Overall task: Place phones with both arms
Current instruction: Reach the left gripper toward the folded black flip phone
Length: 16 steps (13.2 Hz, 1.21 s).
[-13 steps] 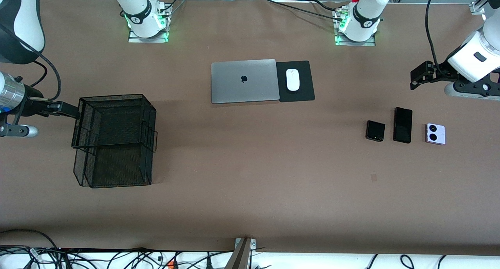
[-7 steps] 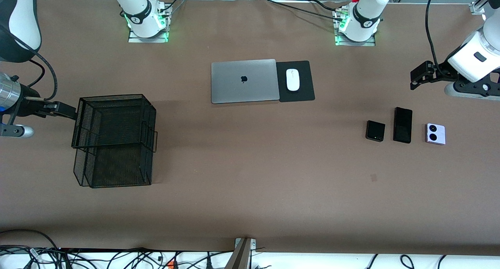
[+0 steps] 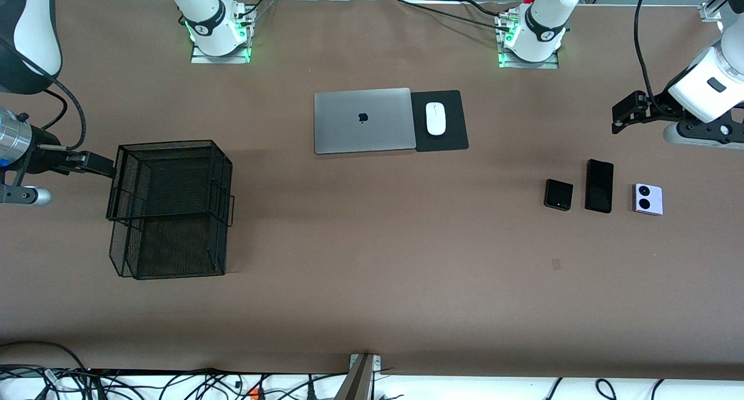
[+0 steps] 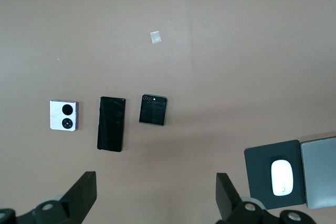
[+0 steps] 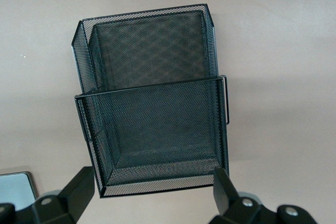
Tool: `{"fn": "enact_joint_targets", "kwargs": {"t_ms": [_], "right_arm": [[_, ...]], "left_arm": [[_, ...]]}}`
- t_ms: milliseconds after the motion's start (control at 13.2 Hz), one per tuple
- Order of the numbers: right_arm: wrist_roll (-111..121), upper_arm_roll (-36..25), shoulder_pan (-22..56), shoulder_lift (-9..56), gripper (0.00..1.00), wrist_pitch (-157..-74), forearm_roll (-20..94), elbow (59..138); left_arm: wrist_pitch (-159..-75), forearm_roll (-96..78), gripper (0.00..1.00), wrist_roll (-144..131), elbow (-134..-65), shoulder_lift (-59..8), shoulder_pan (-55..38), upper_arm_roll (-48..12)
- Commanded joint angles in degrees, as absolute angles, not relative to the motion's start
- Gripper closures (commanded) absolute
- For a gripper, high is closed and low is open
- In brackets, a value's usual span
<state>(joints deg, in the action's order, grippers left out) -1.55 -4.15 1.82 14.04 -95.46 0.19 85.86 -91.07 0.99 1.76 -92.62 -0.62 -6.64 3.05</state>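
On the matte brown table [image 3: 372, 272], three phones lie flat in a row toward the left arm's end: a small squarish black flip phone [image 3: 558, 195], a longer glossy black slab phone [image 3: 599, 186] and a lavender-white flip phone [image 3: 648, 199] with two black circles. The left gripper [image 4: 155, 195] hangs above the table beside the row, jaws spread wide and empty. The right gripper [image 5: 153, 195], also wide and empty, hovers by the black wire-mesh two-tier tray [image 3: 168, 208]. Farthest lie a smooth silver laptop [image 3: 364, 120] and a rounded white mouse [image 3: 435, 118].

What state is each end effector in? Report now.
Left end effector: open, holding nothing, above the three phones.
Right end effector: open, holding nothing, over the black mesh basket.
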Motion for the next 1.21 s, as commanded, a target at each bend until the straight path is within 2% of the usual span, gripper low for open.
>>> {"fn": "enact_joint_targets", "kwargs": {"t_ms": [0, 227, 606, 1137], "right_arm": [[-0.88, -4.22, 1.76, 14.5, 0.0, -94.31, 1.05, 84.64], [-0.88, -4.22, 1.85, 14.5, 0.0, -94.31, 1.05, 84.64], [-0.97, -4.13, 1.85, 14.5, 0.0, -94.31, 1.06, 84.64], [-0.88, -4.13, 1.85, 14.5, 0.0, -94.31, 1.14, 84.64]], "left_arm": [[-91.23, 2.88, 0.0, 3.25, -92.29, -2.71, -6.42, 3.16], [-92.98, 8.87, 0.0, 10.0, -92.46, -6.93, -6.5, 3.08], [-97.55, 9.05, 0.0, 15.27, -93.16, -13.52, -6.24, 3.16], [-118.8, 8.09, 0.0, 15.29, -106.25, -17.57, -1.32, 2.99]]}}
